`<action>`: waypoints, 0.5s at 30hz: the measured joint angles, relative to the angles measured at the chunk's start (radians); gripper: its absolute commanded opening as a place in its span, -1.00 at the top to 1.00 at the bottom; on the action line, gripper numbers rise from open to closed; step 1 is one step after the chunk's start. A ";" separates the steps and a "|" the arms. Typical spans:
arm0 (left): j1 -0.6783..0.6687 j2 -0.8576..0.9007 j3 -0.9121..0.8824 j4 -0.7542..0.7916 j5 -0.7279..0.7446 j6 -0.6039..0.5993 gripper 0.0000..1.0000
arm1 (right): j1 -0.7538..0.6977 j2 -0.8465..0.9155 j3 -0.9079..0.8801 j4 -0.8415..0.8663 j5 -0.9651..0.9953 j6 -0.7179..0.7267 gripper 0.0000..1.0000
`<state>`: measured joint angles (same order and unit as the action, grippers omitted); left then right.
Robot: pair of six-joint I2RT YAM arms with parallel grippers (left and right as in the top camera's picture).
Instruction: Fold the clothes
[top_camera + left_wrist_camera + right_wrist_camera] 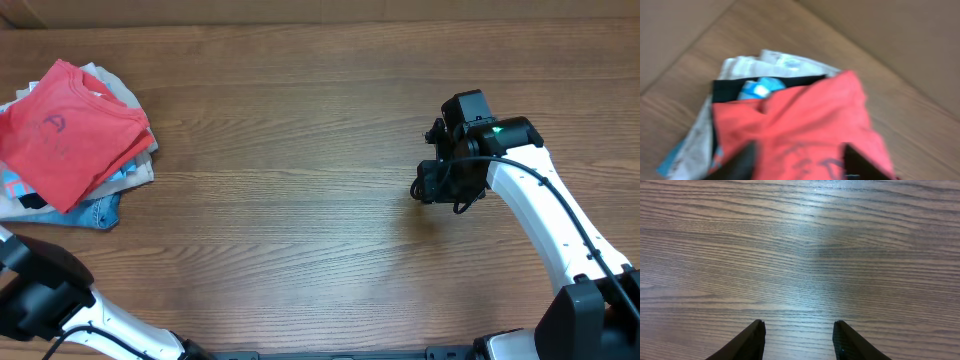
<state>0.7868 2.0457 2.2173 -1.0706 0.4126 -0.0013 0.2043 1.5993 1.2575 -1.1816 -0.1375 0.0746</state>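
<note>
Wood-grain brown tabletop (300, 200) fills the scene, with a plain brown wall behind it. At its far left edge sits a small stack of folded garments, and on top lies the coral-red short-sleeved cotton T-shirt (62, 130), folded, with dark lettering faintly showing on its upper face. Under it I can make out a light blue printed tee (760, 89), a black folded garment (730, 90), a pale beige one (767, 62) and a piece of blue denim (95, 212) poking out at the near side.

From its wrist camera, the left gripper (797, 155) looks at the stack, its dark fingertips spread apart and grasping nothing; that view is blurred. Well off to the right, the right gripper (799, 330) hangs over bare wood, likewise released, its fingers parted with only table between them.
</note>
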 measured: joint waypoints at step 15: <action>0.019 -0.009 -0.294 0.270 -0.142 -0.008 0.86 | 0.000 0.000 0.000 -0.020 0.000 0.000 0.05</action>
<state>0.8062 2.0365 1.9232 -0.8001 0.2710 -0.0097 0.2043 1.5993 1.2575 -1.2015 -0.1371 0.0742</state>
